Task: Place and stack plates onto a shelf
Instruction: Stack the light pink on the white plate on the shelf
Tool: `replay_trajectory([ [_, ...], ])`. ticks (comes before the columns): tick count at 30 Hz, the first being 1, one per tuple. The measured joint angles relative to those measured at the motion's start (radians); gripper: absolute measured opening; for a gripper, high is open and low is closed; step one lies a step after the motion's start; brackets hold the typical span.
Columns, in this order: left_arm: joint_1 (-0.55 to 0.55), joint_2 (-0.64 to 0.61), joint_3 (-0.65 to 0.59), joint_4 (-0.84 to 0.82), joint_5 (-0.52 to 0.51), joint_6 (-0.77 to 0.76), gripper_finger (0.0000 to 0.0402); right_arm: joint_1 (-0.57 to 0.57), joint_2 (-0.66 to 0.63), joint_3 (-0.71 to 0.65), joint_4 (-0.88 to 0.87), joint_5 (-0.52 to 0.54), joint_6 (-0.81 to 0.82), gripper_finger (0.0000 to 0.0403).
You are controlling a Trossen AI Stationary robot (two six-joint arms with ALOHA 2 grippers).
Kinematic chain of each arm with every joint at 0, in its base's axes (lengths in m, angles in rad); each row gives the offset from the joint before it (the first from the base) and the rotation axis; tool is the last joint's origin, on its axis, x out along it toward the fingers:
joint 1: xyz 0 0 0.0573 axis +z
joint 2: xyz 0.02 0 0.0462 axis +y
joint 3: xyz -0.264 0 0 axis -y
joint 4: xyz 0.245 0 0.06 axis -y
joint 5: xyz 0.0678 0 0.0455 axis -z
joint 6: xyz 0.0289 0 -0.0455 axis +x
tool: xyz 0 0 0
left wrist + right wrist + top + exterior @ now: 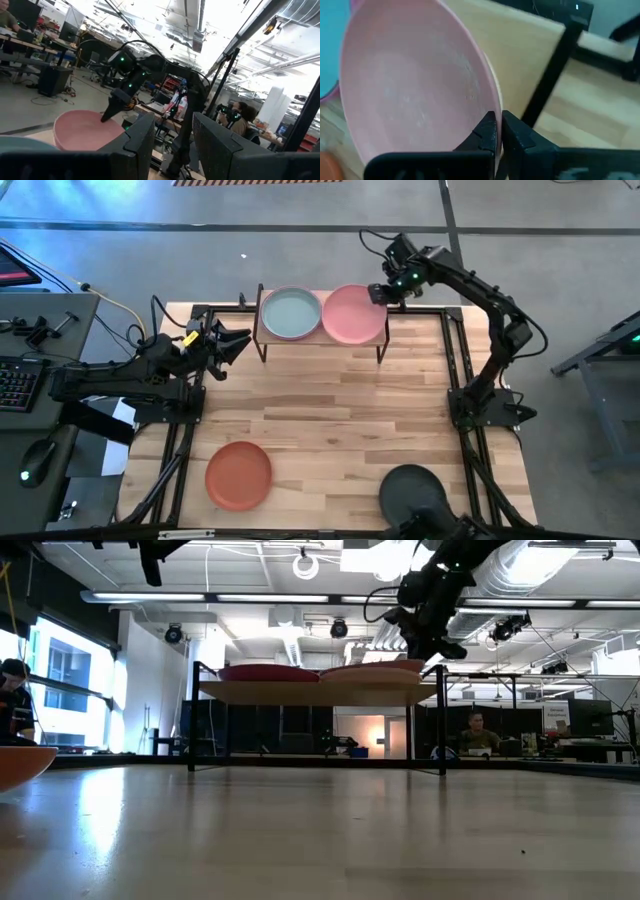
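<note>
My right fingers pinch the light pink plate rim, upper centre-right, on the shelf; left fingers open, idle.

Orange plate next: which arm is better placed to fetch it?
Left, probably. The orange plate lies on the left arm's side of the table, and the left gripper hangs free and open. The right gripper is at the pink plate on the shelf.
</note>
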Motion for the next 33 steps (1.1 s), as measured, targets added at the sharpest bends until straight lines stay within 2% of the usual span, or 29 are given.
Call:
replay_trajectory([
  [7,0.000,0.000,0.000,0.001,0.000,0.000,0.0122,-0.012,-0.005,0.042,0.018,0.008,-0.027,0.0012],
  [9,0.000,0.000,0.000,0.001,0.000,0.000,0.0122,-0.011,-0.005,0.042,0.019,0.001,-0.027,0.0030],
  [15,0.000,0.000,0.000,0.001,0.000,-0.027,0.0122,0.005,-0.005,0.042,-0.068,-0.106,-0.049,0.0109],
  [22,0.000,0.000,0.000,0.002,0.000,-0.026,0.0122,0.015,-0.028,0.042,-0.178,-0.116,-0.107,0.0169],
  [29,0.000,0.000,0.000,0.001,-0.001,-0.026,0.0122,0.015,-0.129,0.041,-0.169,-0.097,-0.134,0.0184],
  [33,0.000,0.000,0.000,0.001,-0.003,-0.026,0.0122,0.068,-0.248,0.008,-0.149,-0.057,-0.177,0.0184],
])
